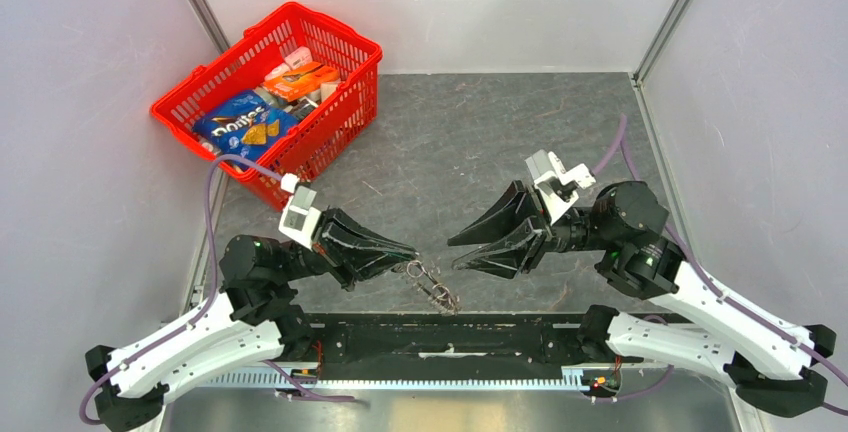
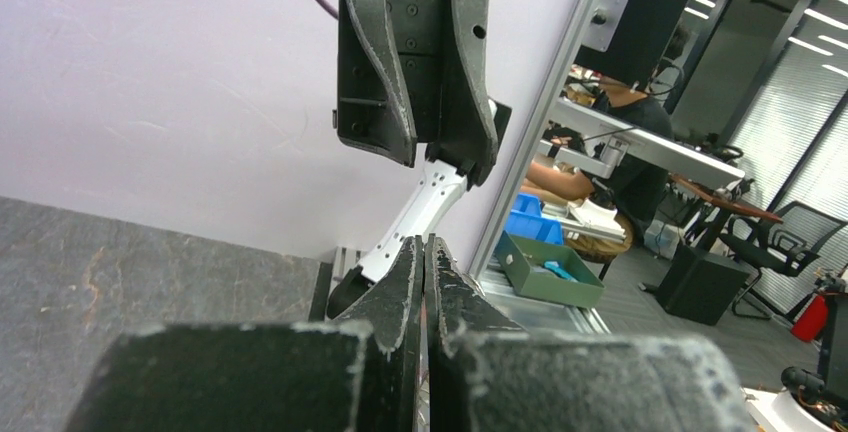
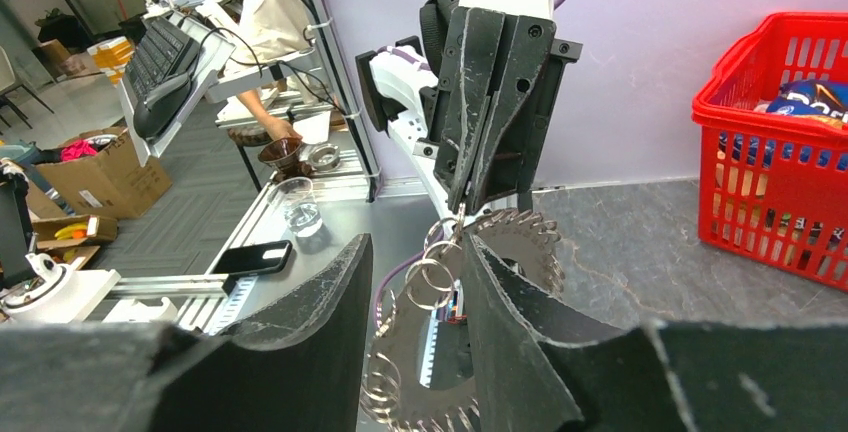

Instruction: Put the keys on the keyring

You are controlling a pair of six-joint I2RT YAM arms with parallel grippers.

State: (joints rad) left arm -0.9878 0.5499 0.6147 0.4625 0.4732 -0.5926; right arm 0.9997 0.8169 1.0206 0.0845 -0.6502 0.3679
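- Top external: the left tool point(image 1: 410, 252) is clenched, its tips pinching the top of the keyring point(image 1: 416, 269). The keyring's small rings hang in a bunch just below and to the right of those tips, near the front edge of the table point(image 1: 450, 142). The right tool point(image 1: 453, 254) faces it with fingers spread, close to the keyring but apart from it. A red basket point(image 1: 370, 52) stands at the far left.
- Left wrist: the left tool point(image 2: 425, 244) has its fingers pressed flat together. The keyring and the keys are hidden here. The right tool point(image 2: 445, 157) stands opposite, released.
- Right wrist: the right tool point(image 3: 418, 240) is released and holds nothing. In its gap a chain of rings, the keyring point(image 3: 432, 277), hangs from the clenched tips of the left tool point(image 3: 460, 207). A toothed metal disc hangs behind it.
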